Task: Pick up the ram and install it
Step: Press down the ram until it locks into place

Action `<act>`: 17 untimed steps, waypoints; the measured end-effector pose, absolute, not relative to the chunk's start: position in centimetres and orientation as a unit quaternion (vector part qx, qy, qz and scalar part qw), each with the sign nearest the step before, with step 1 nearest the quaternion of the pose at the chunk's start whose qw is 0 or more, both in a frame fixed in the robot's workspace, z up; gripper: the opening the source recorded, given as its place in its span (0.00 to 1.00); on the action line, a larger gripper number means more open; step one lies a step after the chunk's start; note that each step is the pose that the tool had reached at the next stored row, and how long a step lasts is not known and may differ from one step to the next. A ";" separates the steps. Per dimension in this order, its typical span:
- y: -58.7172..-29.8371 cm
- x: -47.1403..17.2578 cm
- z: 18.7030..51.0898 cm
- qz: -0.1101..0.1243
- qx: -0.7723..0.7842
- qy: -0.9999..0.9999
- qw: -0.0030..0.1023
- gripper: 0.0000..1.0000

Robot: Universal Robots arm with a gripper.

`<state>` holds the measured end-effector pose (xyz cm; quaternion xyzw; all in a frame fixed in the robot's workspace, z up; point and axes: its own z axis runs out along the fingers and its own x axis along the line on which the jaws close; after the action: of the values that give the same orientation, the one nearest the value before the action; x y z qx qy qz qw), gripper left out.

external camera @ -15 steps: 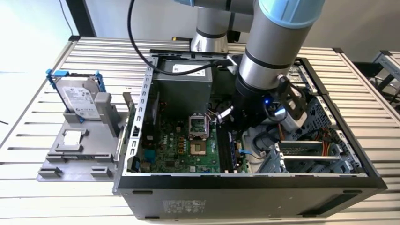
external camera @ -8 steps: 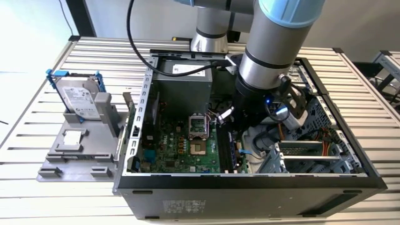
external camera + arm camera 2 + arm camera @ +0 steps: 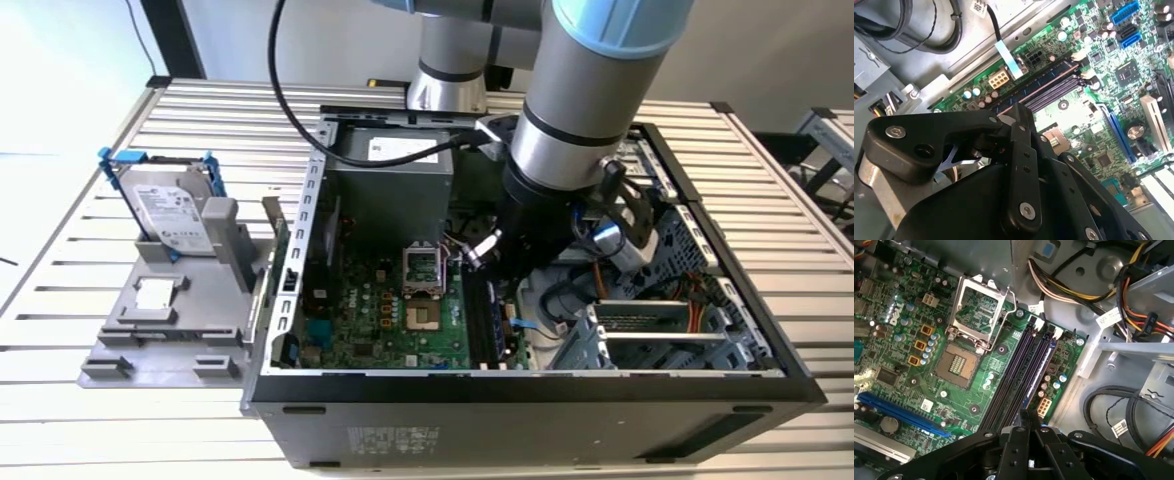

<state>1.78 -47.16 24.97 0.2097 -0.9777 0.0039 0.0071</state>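
Observation:
My gripper (image 3: pixel 483 262) reaches down into the open computer case (image 3: pixel 307 215), just above the motherboard (image 3: pixel 387 300). In the first wrist view its black fingers (image 3: pixel 1016 440) stand close together above a thin dark strip, the ram (image 3: pixel 1027 415), seen edge-on in a slot. The gripper (image 3: pixel 1028 426) hangs over the middle of the long black memory slots (image 3: pixel 1016 370), a short way above them. The second wrist view shows the same slots (image 3: pixel 1046 87) beyond the gripper (image 3: pixel 1016 117). Part of the ram is hidden by the fingers.
The hinged CPU socket (image 3: pixel 976 310) lies beside the slots. Bundled cables (image 3: pixel 1134 285) and a metal drive cage (image 3: pixel 667 335) crowd the other side. Outside the case, a hard drive (image 3: pixel 167 205) in a blue frame stands on a grey fixture (image 3: pixel 160 345).

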 end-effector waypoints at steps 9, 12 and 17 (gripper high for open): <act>-47.2 1.8 25.1 0.004 0.262 -0.965 0.007 0.00; -47.2 1.8 25.3 0.004 0.273 -0.962 0.007 0.00; -47.2 1.8 25.5 0.004 0.289 -0.957 0.007 0.00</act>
<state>1.78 -47.16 25.55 0.2889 -0.9573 0.0044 0.0067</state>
